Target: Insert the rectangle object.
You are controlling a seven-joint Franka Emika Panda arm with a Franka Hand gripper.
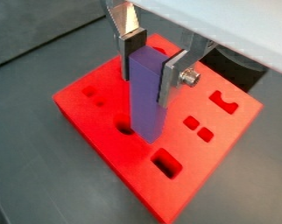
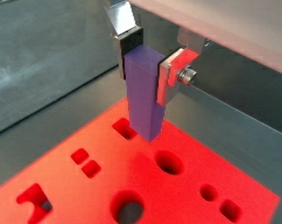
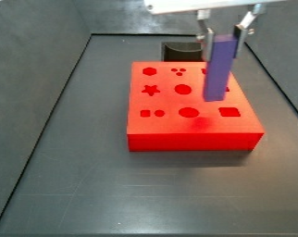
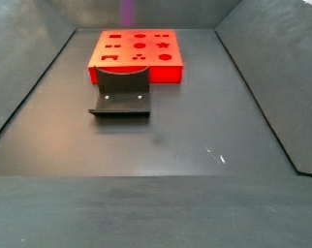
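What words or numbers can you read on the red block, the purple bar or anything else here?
None: no words, numbers or labels can be read in any view.
The red block has only cut-out shapes such as a star, circles and squares, no writing.
The rectangle object is plain purple-blue, held upright in the gripper above the block.
The dark grey holder and the floor show no markings.

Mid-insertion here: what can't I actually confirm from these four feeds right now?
- Which hole the rectangle object sits over: its own lower end covers that spot on the red block in both wrist views.
- The gripper in a side view: its body runs off the frame edge.
- In a side view the bar is only a sliver, cut by the frame edge; gripper out of frame.
- The dark holder in one side view: mostly hidden behind the block.
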